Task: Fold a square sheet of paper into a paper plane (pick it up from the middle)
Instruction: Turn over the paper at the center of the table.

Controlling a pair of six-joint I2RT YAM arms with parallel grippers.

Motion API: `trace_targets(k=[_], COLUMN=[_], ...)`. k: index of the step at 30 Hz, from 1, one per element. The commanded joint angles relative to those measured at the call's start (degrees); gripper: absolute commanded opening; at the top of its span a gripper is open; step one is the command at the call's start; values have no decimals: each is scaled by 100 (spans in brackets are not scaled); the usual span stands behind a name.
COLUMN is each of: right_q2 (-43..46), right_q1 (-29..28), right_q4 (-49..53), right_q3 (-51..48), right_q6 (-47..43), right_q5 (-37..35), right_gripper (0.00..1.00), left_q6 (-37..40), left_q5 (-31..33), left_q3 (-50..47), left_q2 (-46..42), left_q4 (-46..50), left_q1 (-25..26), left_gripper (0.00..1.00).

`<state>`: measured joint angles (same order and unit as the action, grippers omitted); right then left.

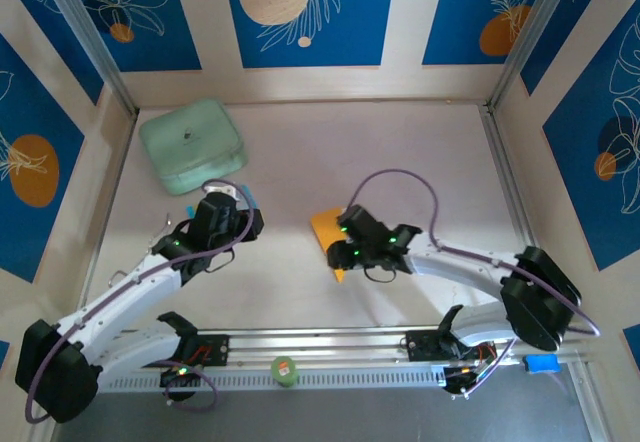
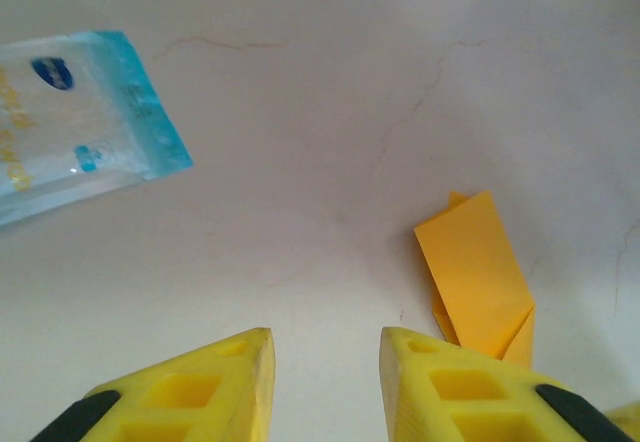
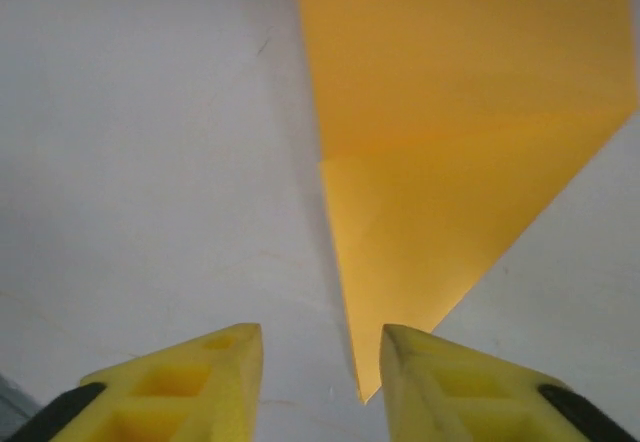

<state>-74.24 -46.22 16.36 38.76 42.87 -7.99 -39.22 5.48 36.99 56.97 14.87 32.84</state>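
We find the top view bright and evenly lit, with only soft, pale shadows on the counter (image 1: 300, 152) beneath both arms, where small green lights glow. Ahead of the left gripper (image 2: 325, 387) the counter looks warm and sharp, and the packet (image 2: 80, 122) ahead to its left carries a faint sheen. Ahead of the right gripper (image 3: 320, 387) the counter turns cooler grey, and the sheet of paper (image 3: 450, 112) throws a soft shadow along its left edge. The near tips of both grippers look slightly soft.
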Motion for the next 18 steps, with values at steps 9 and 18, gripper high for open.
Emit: trace_targets(k=[9,18], right_q2=[-224,-1160], right_q1=[1053,1036], right_q4=[-1579,-1824], right_q3=[-632,-173], right_q6=[634,568], right_q5=[2210,2677], right_gripper=[19,15], left_q6=[-362,-431], left_q5=[-1225,-1311], left_q3=[18,-23], left_q2=[800,860], left_q4=[-771,-840], left_q1=[-47,-41], left_gripper=[31,31])
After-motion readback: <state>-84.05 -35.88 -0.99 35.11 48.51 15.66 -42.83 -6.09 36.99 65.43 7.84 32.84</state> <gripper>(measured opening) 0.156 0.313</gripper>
